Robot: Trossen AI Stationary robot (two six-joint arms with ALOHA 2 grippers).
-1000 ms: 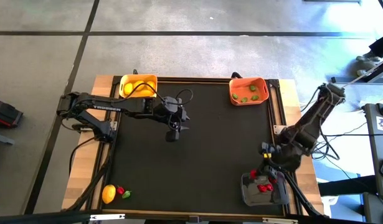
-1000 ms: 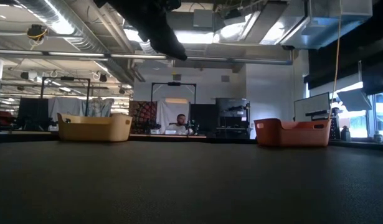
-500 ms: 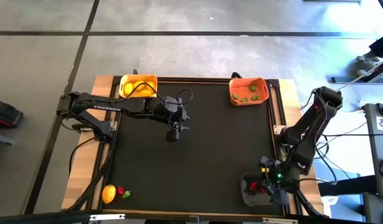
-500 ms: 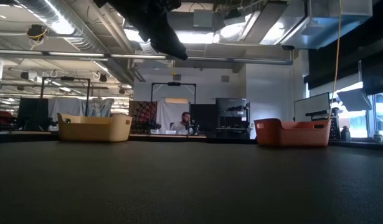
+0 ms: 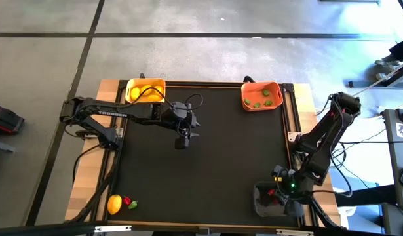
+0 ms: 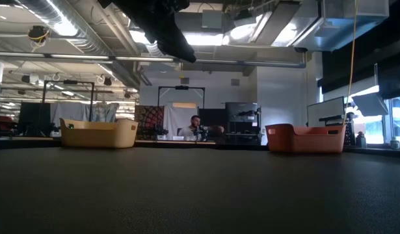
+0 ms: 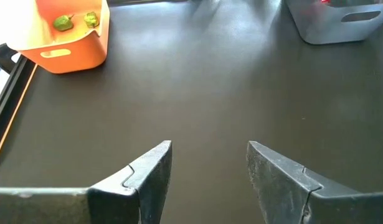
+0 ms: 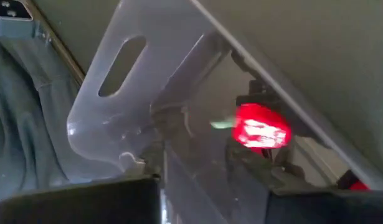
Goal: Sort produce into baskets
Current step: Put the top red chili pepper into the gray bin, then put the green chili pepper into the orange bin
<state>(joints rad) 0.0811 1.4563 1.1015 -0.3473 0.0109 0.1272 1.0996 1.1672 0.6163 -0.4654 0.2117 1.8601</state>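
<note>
My right end effector (image 5: 284, 195) sits low inside the grey basket (image 5: 261, 204) at the near right corner of the surface (image 5: 214, 157). In the right wrist view a red piece (image 8: 261, 130) lies just ahead of it, against the translucent basket wall (image 8: 126, 106). I cannot tell whether my fingers are parted or whether the piece is free of them. I judge the step in hand to be the drop of a red piece into this basket.

My left end effector (image 5: 181, 139) hovers over the surface left of centre, fingers (image 7: 147, 177) set moderately wide and holding nothing.

The yellow basket (image 5: 146, 90) stands at the far left with yellow pieces in it. The orange basket (image 5: 261, 95) stands at the far right with green pieces (image 7: 63, 23) in it.

Unsorted produce remains at the near left corner: a lemon (image 5: 114, 204), a red piece (image 5: 127, 200) and a green piece (image 5: 133, 205), close together.

The next move likely calls for lifting the right end effector clear of the basket rim, then a reach to that cluster, which lies nearer my left arm.
</note>
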